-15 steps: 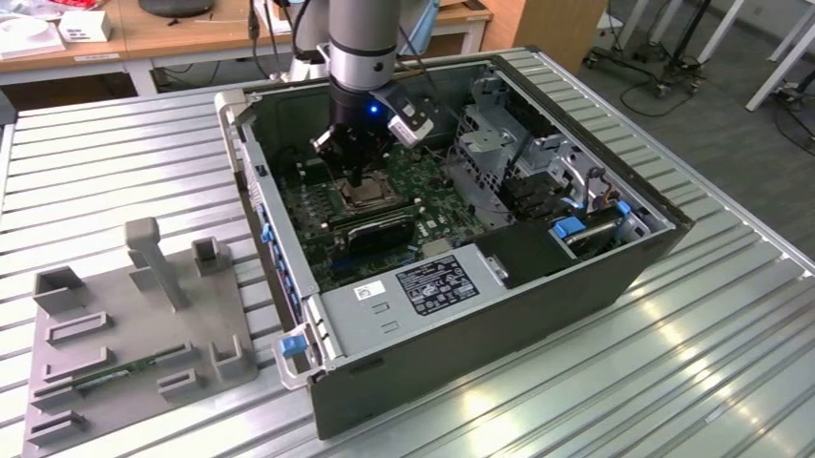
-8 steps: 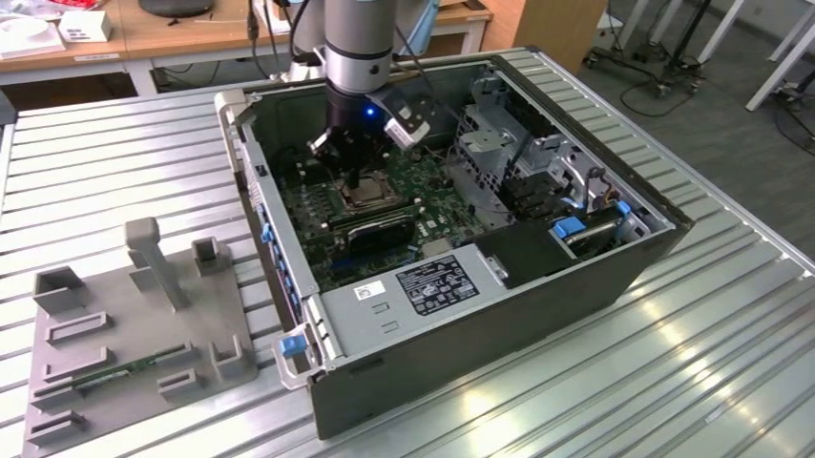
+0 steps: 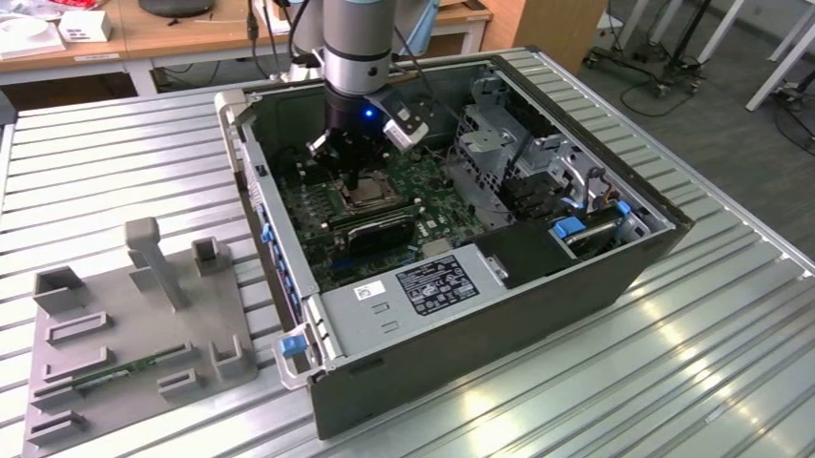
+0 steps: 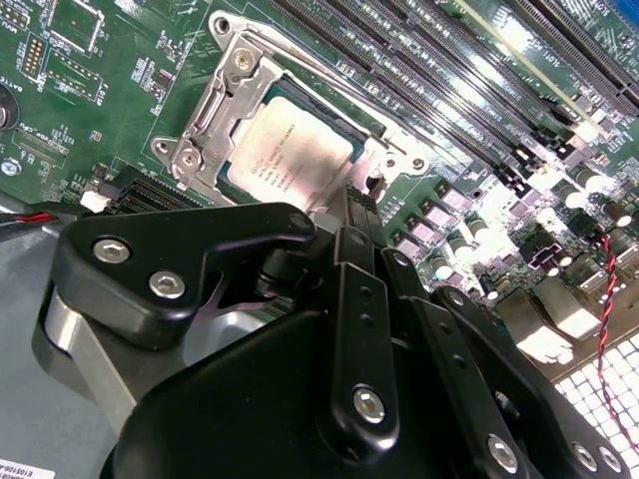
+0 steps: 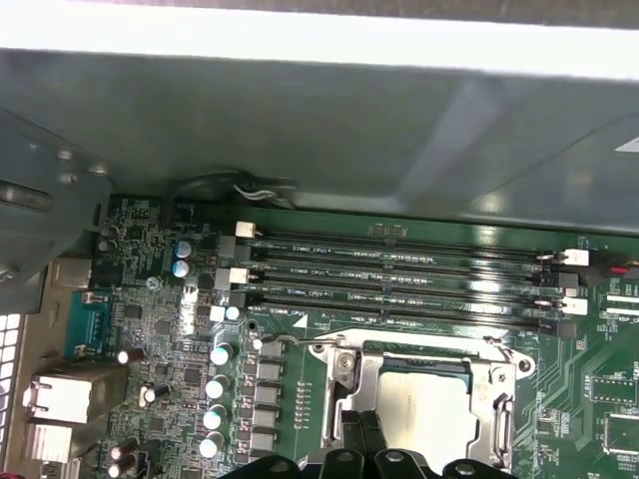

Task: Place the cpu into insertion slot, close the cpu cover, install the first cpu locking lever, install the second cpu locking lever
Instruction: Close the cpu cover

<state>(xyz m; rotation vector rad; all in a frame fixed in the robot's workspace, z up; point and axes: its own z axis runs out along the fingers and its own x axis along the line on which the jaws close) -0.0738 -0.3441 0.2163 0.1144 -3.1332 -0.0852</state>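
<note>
Inside the open computer case (image 3: 612, 277) on the slatted table (image 3: 128, 162), the exterior view shows the gripper (image 3: 354, 162) hanging just above the cpu (image 3: 370, 195) on the green board (image 3: 440, 176).

In the second wrist view, the cpu (image 4: 290, 150) lies flat in the insertion slot (image 4: 318, 97). The cpu cover (image 4: 238, 80) is folded down around it, so the silver top shows through the window. The gripper (image 4: 354, 205) is at the near edge of the frame, its fingers drawn together with nothing between them.

In the first wrist view, the gripper (image 5: 359, 434) sits over the cover's edge (image 5: 344, 374), beside the memory slots (image 5: 399, 269). A thin wire lever (image 5: 285, 341) runs along the socket's side; I cannot tell whether it is latched.

The chip looks light, stiff and fragile, best held by its edges. The lever is probably springy and slippery, best caught at its bent end.
</note>
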